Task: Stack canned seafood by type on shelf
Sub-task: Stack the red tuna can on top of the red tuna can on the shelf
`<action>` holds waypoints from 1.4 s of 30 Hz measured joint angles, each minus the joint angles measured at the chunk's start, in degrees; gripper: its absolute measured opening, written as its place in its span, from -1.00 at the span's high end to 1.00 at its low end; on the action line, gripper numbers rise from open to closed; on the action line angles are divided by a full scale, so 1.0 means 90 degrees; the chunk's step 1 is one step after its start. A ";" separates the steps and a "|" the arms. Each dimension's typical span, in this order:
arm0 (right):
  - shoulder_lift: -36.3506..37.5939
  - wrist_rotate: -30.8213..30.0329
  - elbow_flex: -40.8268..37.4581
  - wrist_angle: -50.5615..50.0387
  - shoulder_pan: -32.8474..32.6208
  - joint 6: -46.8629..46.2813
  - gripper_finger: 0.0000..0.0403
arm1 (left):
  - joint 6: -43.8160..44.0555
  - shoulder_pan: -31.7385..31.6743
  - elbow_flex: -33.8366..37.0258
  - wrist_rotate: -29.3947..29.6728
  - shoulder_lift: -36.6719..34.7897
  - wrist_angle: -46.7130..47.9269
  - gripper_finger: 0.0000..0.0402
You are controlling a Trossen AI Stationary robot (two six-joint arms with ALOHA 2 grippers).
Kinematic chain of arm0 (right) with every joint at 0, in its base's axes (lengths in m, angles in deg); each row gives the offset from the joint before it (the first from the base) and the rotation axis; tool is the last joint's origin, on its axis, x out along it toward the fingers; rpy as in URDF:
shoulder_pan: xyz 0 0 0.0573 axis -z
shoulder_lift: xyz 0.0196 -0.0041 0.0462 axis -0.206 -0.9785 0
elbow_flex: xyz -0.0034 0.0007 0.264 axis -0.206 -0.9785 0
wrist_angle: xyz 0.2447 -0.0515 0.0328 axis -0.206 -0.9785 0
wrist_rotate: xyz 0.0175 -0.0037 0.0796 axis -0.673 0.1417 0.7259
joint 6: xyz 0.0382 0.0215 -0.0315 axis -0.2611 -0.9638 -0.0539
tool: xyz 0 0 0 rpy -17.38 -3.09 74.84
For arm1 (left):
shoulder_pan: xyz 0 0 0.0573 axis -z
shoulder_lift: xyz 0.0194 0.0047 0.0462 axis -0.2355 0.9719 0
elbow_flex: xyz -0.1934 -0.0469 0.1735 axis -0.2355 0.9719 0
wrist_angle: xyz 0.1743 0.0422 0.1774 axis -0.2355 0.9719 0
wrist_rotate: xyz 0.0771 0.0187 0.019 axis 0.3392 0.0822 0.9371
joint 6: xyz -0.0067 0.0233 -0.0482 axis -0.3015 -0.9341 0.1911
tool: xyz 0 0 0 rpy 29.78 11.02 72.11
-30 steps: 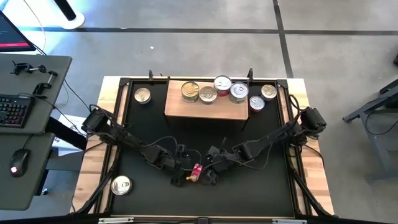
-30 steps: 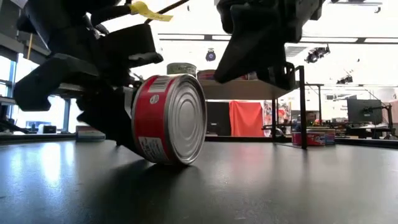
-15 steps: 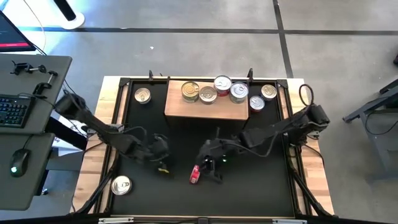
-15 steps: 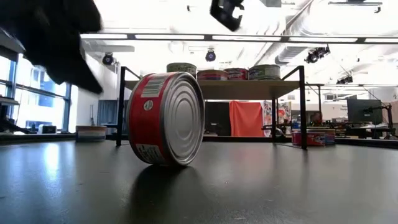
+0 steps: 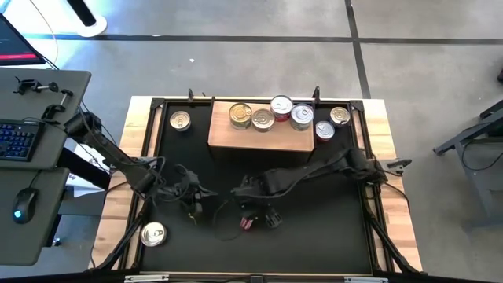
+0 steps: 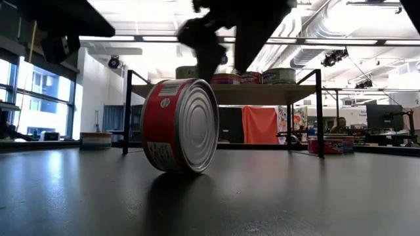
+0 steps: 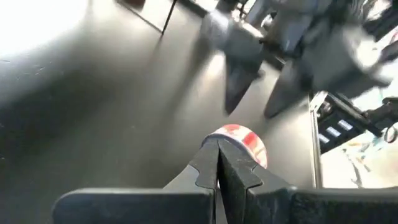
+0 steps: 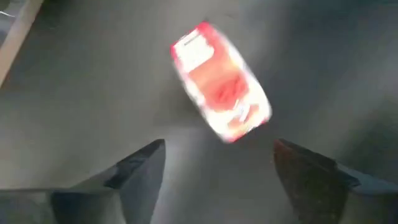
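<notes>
A large black mat (image 5: 259, 236) covers most of the light wooden worktop (image 5: 401, 228), whose bare edges show on either side of it. Beside the worktop's left edge stands a grey desk (image 5: 55, 118) carrying a black keyboard (image 5: 17, 140) and a mouse (image 5: 23, 206). Beyond the worktop, the grey floor (image 5: 236, 20) is crossed by dark lines.

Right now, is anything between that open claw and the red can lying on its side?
No. In the right wrist view, only bare black mat separates the open right gripper from the red can.
</notes>
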 joint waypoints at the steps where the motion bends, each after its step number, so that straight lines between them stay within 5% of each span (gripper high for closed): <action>1: -0.0163 -0.0167 0.0207 -0.0102 -0.0017 0.0167 -0.47 | 0.0002 0.0021 0.0008 0.0029 -0.0006 -0.0130 1.00; 9: -0.0892 -0.0232 0.1258 -0.0495 -0.0012 0.0907 -0.51 | -0.0365 0.0263 0.0000 0.0086 -0.0006 -0.1229 1.00; 20: -0.0984 -0.0058 0.0922 -0.0043 -0.0028 0.0890 -0.49 | -0.1913 0.0522 -0.0002 0.0205 -0.0606 -0.2670 1.00; 25: -0.0984 -0.0441 0.0854 0.0019 -0.0082 0.0819 -0.27 | -0.2652 0.0607 -0.0002 0.0450 -0.1186 -0.2672 1.00; 32: -0.0944 -0.0762 0.1059 0.0072 -0.0153 -0.0096 0.42 | -0.3742 0.0620 -0.0002 0.0714 -0.1984 -0.2670 1.00; 37: -0.0737 -0.0979 0.1643 -0.0407 -0.0131 -0.1000 0.42 | -0.4410 0.0599 -0.0003 0.1018 -0.2351 -0.2499 1.00; 42: -0.0198 -0.2496 0.1944 -0.0942 -0.0084 -0.1107 0.42 | -0.4450 0.0581 -0.0004 0.1279 -0.2459 -0.2086 1.00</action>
